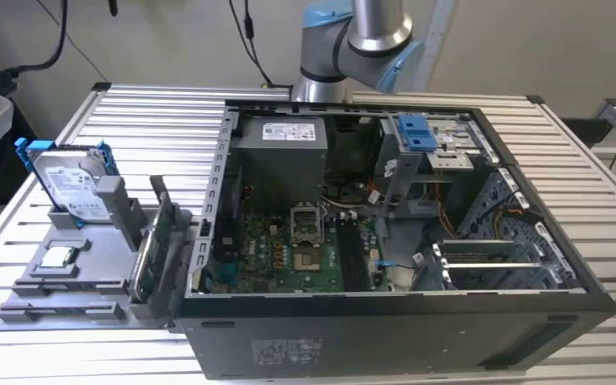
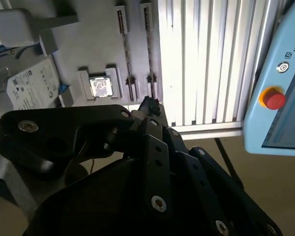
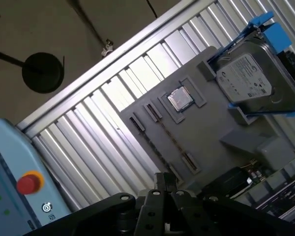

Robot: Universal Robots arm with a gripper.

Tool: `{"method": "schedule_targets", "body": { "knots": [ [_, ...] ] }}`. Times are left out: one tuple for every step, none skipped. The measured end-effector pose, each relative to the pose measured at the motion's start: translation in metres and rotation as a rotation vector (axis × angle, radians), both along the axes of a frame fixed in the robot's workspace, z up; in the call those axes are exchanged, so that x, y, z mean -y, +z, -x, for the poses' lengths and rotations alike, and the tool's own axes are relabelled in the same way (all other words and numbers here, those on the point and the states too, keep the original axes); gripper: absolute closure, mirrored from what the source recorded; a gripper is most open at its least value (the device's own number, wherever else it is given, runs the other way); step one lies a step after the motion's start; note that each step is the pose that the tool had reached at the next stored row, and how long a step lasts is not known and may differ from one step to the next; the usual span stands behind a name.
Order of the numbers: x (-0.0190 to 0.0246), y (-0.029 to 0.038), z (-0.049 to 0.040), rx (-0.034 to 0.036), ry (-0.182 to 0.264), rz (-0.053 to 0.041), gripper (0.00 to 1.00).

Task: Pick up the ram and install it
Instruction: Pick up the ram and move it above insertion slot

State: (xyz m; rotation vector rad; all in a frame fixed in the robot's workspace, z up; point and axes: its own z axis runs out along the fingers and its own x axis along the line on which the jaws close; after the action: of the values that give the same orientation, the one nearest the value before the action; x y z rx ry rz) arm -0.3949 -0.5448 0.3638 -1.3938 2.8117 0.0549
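Standing on edge in a slot of the grey tray (image 1: 94, 241), the ram (image 1: 46, 284) sits at the lower left of the exterior view, a thin dark stick held between two end blocks. In both wrist views you can trace it as a fine line (image 3: 171, 138) (image 2: 126, 54) running along the tray just beside the chip (image 3: 179, 98) in its square pocket. A second slot of the same kind lies alongside, and you cannot tell whether it holds another stick. The gripper (image 2: 150, 105) hangs apart from the tray, and its fingers look pressed together with nothing pinched between them; you see the same closed tips in the first wrist view (image 3: 165, 179). On the tray's far end the drive (image 1: 73, 184) stands upright in its blue brackets, and a dark card (image 1: 161, 233) stands on edge at the tray's side nearest the case (image 1: 394, 337). The case lies open across the middle and the exterior view's right, with its green board (image 1: 286, 249) showing inside. Tray and case both rest on the ribbed metal table (image 1: 158, 112). At the top centre of the exterior view the arm (image 1: 367, 36) rises behind the case. Off the table's edge, the wrist views catch a pale blue pendant (image 2: 280, 88) with a red button (image 2: 274, 98).
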Motion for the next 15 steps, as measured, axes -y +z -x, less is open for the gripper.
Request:
{"method": "schedule_targets", "body": {
  "knots": [
    [0.0,-0.0001,0.0,0.0005,0.004,0.0,0.89],
    [0.0,-0.0001,0.0,0.0009,0.008,0.0,0.89],
    [0.0,-0.0001,0.0,0.0013,0.012,0.0,0.89],
    [0.0,-0.0002,0.0,0.0016,0.015,0.0,0.89],
    [0.0,-0.0003,0.0,0.002,0.019,-0.0004,0.89],
    [0.0,-0.0003,0.0001,0.0023,0.023,-0.0008,0.89],
    [0.0001,-0.0004,0.0001,0.0025,0.027,-0.0013,0.89],
    [0.0001,-0.0004,0.0001,0.0027,0.031,-0.0014,0.89],
    [0.0001,-0.0004,0.0001,0.0029,0.035,-0.0015,0.89],
    [0.0001,-0.0004,0.0,0.0031,0.039,-0.0014,0.89],
    [0.0002,-0.0004,0.0,0.0035,0.043,-0.0014,0.89],
    [0.0002,-0.0005,0.0,0.0036,0.047,-0.0014,0.89],
    [0.0002,-0.0005,0.0,0.0039,0.051,-0.0014,0.89],
    [0.0002,-0.0005,-0.0001,0.0044,0.056,-0.0013,0.89],
    [0.0002,-0.0007,-0.0001,0.0056,0.066,-0.0014,0.89]
  ]
}}
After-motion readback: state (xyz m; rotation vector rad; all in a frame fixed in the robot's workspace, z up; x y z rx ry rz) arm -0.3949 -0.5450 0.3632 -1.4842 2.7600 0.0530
